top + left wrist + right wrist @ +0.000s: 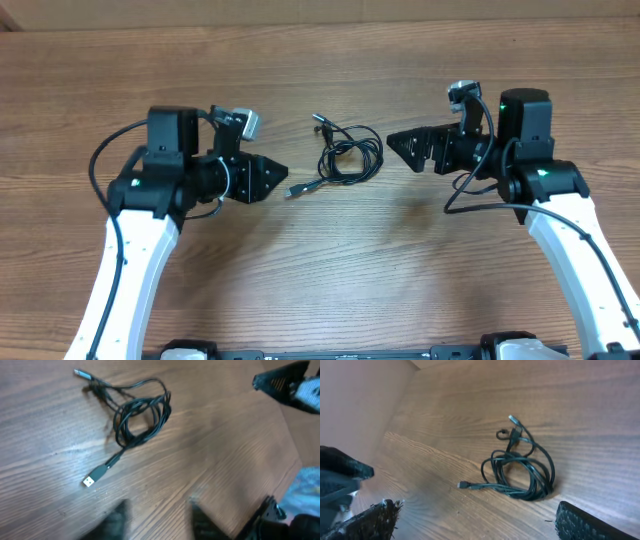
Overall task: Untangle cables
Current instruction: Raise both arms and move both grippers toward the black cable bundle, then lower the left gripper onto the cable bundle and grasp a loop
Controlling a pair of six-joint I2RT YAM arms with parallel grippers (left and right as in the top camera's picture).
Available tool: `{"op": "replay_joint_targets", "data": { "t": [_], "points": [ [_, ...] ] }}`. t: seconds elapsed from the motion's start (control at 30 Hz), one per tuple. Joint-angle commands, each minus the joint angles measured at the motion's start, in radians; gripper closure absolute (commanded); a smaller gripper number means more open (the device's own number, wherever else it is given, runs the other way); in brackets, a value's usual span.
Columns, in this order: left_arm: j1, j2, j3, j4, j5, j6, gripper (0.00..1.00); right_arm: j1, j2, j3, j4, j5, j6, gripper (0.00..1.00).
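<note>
Looking down from overhead first, the cables [345, 155] lie in one loose knotted bundle on the wooden table [350, 270], right between the two arms. The left gripper [281, 173] points at the bundle from one side, close to a stray plug end, and the right gripper [393, 140] faces it from the other, just beside the loops. Neither one touches anything.

On to the left wrist view: the cables [142, 415] sit up ahead, coiled into overlapping rings. A flat plug [90, 481] trails out toward the camera on a straight tail, and a second plug [82, 373] pokes out at the far end. The left gripper [157, 520] shows two blurred fingers [117, 520] with bare wood between them, so apart and holding nothing.

Now the right wrist view: the cables [520, 472] are dead centre, with a small plug [462, 485] lying free on the left side. The right gripper [475, 517] has its jaws spread wide and empty.

These cords look light, thin and floppy, likely to drag the whole bundle along when one is pulled. The best hold, I'd say, is a free tail just behind a plug, where the cord is clear of the loops. The plugs themselves look small and smooth, easy to lose.

No brand, label or writing can be read anywhere
</note>
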Motion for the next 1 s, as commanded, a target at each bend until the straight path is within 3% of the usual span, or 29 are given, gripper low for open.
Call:
{"op": "replay_joint_targets", "data": {
  "t": [0.0, 0.03, 0.33, 0.57, 0.97],
  "points": [
    [0.005, 0.053, 0.023, -0.008, 0.027, 0.005, 0.88, 0.005, -0.003, 0.022, 0.003, -0.018, 0.077, 0.0],
    [0.004, 0.07, 0.023, -0.01, 0.026, 0.003, 0.95, 0.005, -0.003, 0.022, 0.001, -0.018, 0.097, 0.0],
    [-0.019, 0.201, 0.023, -0.043, 0.034, -0.01, 0.96, 0.005, -0.003, 0.022, -0.148, -0.018, 0.335, 0.0],
    [-0.102, 0.256, 0.023, -0.046, 0.021, -0.034, 0.96, 0.005, -0.003, 0.016, -0.239, -0.013, 0.36, 0.0],
    [-0.237, 0.265, 0.023, 0.06, -0.264, -0.238, 0.96, 0.005, -0.002, 0.015, -0.312, 0.129, 0.361, 0.0]
  ]
}}
